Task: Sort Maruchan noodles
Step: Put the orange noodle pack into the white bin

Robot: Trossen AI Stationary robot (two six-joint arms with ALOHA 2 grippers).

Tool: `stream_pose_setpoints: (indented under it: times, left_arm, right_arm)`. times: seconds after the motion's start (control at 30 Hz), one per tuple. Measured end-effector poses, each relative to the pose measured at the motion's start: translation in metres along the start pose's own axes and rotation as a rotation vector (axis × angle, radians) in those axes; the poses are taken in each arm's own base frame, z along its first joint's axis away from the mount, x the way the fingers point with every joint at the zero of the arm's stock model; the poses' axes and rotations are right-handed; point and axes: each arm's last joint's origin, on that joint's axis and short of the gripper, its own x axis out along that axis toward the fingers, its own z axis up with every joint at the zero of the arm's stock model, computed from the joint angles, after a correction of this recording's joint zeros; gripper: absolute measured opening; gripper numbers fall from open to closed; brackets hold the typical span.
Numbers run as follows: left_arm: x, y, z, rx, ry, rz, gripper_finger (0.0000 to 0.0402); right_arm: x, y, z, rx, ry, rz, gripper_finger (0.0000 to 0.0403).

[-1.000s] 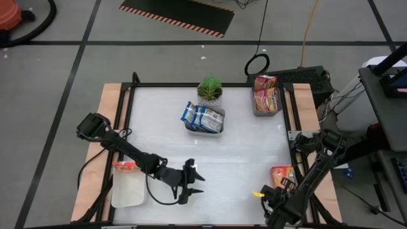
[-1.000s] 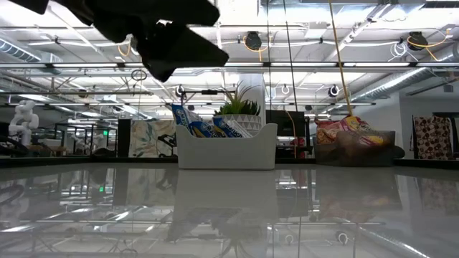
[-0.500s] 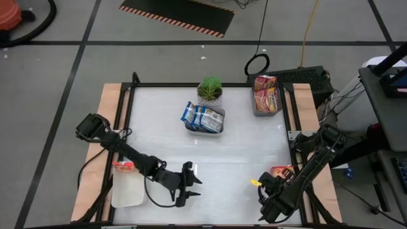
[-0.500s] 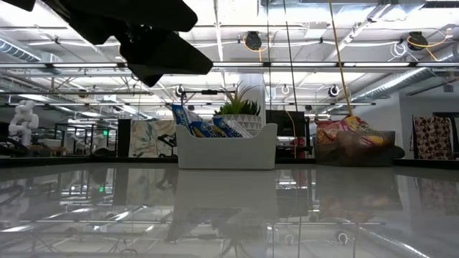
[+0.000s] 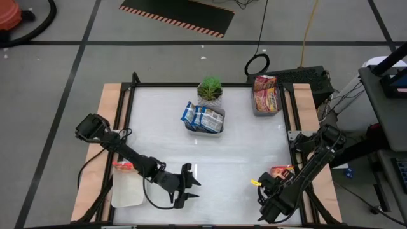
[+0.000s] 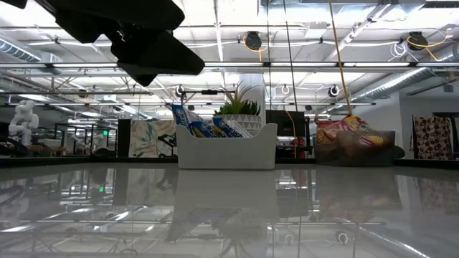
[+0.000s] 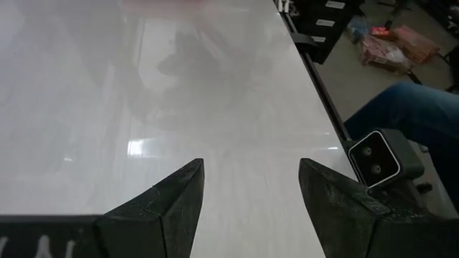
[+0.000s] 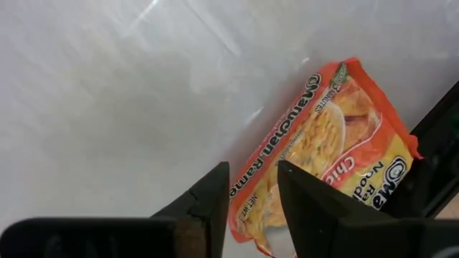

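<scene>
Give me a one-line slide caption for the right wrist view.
Right gripper hovers, fingers narrowly apart, above an orange Maruchan ramen packet lying flat on the white table.

My tabletop (image 5: 241, 152) looks smooth glossy white, mirror-like in the low view, with bare wood edging (image 5: 112, 102) and a black metal frame (image 5: 191, 85). Orange ramen packet (image 8: 323, 154) is shiny crinkled plastic film. White tray (image 6: 226, 147) is matt plastic. My left claw (image 7: 247, 193) fingers (image 7: 168, 204) look matt black plastic.
</scene>
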Motion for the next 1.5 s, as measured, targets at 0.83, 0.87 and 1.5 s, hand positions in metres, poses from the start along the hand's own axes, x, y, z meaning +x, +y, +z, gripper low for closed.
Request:
stream_pose_setpoints:
  times: [0.83, 0.87, 1.5]
  left_arm:
    - [0.002, 0.009, 0.004, 0.000, -0.008, 0.024, 0.0232]
    - [0.002, 0.009, 0.004, 0.000, -0.008, 0.024, 0.0232]
    - [0.002, 0.009, 0.004, 0.009, -0.015, 0.022, 0.0232]
  right_arm:
    - [0.047, -0.014, -0.008, 0.106, 0.195, -0.113, 0.0281]
    - [0.047, -0.012, -0.008, 0.107, 0.199, -0.098, 0.0278]
    - [0.046, 0.005, 0.020, 0.048, 0.095, 0.099, 0.0254]
